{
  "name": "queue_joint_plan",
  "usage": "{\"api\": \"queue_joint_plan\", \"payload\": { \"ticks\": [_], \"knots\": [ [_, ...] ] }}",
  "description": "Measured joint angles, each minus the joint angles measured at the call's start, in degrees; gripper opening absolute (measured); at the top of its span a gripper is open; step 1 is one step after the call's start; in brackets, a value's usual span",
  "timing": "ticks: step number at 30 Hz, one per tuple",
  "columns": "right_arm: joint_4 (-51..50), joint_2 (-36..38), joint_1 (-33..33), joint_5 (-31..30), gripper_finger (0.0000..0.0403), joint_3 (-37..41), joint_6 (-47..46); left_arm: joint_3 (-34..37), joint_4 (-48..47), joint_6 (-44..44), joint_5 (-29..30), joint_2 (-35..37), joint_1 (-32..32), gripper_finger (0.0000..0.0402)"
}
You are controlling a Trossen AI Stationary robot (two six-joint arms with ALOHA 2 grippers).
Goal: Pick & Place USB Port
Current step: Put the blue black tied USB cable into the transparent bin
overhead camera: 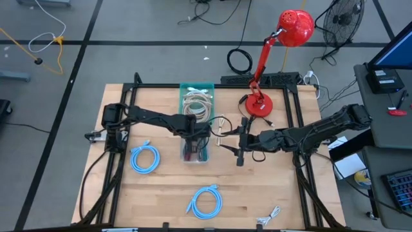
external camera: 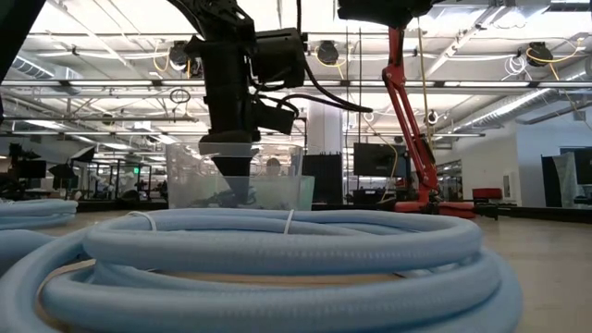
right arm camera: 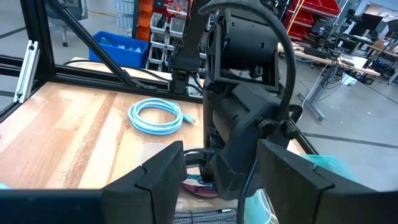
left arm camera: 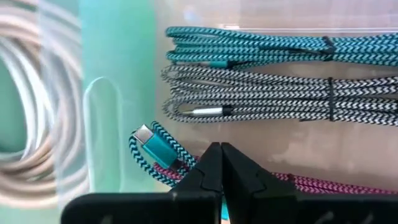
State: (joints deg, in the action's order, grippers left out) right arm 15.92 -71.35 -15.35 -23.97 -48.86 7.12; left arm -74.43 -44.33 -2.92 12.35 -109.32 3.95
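Note:
A clear bin with teal trim sits mid-table. Its near compartment holds bundled braided USB cables: teal, black-and-white and pink. Another teal braided cable with a teal USB plug sits closer to the left wrist camera than the rest. My left gripper points down into this compartment, shut over that cable. My right gripper hovers open just right of the bin, facing the left arm's wrist. My left gripper comes from above, pointing down into the bin, its shut fingertips on the teal braided cable a short way behind its plug. The fingers hide the exact spot. The plug end sticks out sideways and looks raised above the other bundles.
White cables fill the bin's far compartment. A red desk lamp stands right of the bin. Two blue coiled cables and a small white cable lie on the near half of the table.

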Motion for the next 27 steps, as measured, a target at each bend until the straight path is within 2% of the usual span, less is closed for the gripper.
{"api": "queue_joint_plan", "payload": {
  "ticks": [10, 23, 27],
  "knots": [
    [0.02, -0.02, 0.00, 0.02, 0.0196, 0.00, -0.24, 0.00, -3.83, 3.26, 3.34, 3.57, -0.07, 0.0004],
    [-0.07, -0.02, 0.00, 0.02, 0.0196, 0.00, -0.24, 0.00, -6.13, 4.81, -0.91, 4.38, -0.07, 0.0003],
    [-0.20, -0.02, 0.00, 0.02, 0.0196, 0.00, -0.24, 0.00, -7.13, 5.10, -3.86, 4.37, -0.06, 0.0004]
  ]
}}
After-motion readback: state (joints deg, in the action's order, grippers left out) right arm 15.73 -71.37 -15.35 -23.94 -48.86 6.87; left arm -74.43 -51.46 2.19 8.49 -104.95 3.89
